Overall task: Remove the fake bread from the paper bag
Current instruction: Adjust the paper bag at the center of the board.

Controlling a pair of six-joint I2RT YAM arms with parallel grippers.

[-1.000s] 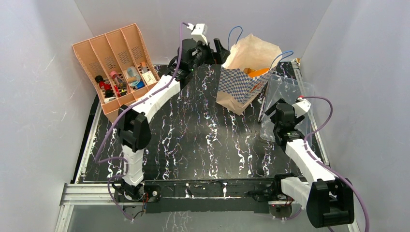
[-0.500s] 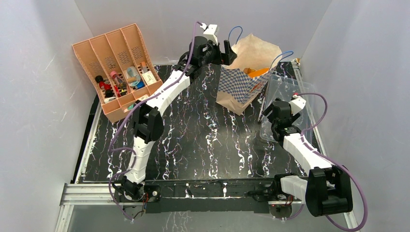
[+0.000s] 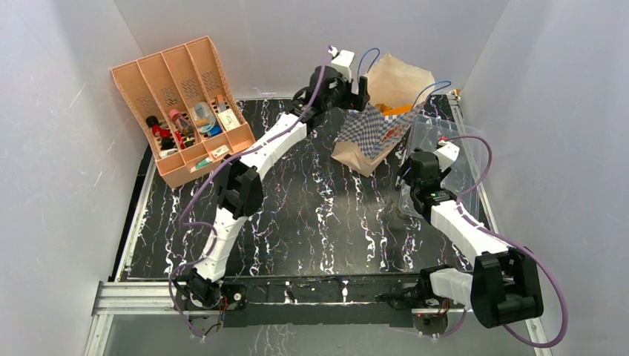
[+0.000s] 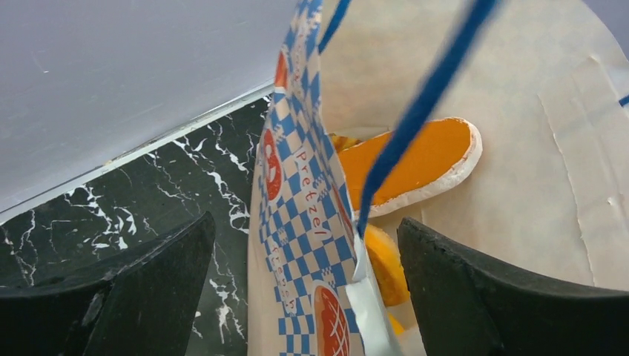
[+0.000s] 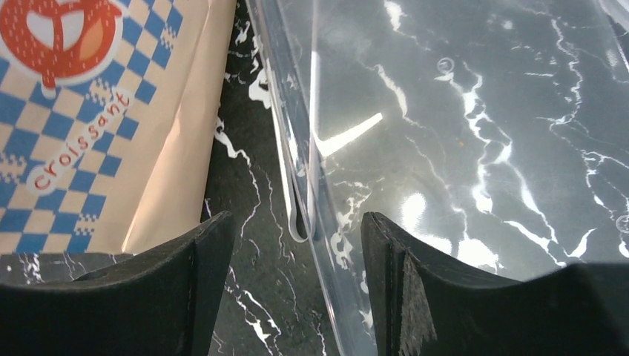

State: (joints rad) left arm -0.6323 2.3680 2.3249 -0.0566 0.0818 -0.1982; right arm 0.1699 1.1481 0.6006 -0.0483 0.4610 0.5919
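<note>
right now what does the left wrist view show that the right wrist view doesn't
Only the left wrist view: the paper bag's cream inside, with the orange-topped loaf and a blue cord handle, and the left hand open astride the bag's checkered wall. Only the right wrist view: the clear plastic tray, its rim between the right hand's parted fingers. Both: the bag's blue-and-white checkered print and the black marbled table.

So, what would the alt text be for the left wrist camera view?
The open left gripper straddles the checkered wall of a paper bag. Inside lies an orange-topped toy loaf, crossed by a blue cord handle; a black marbled table shows at left.
</note>
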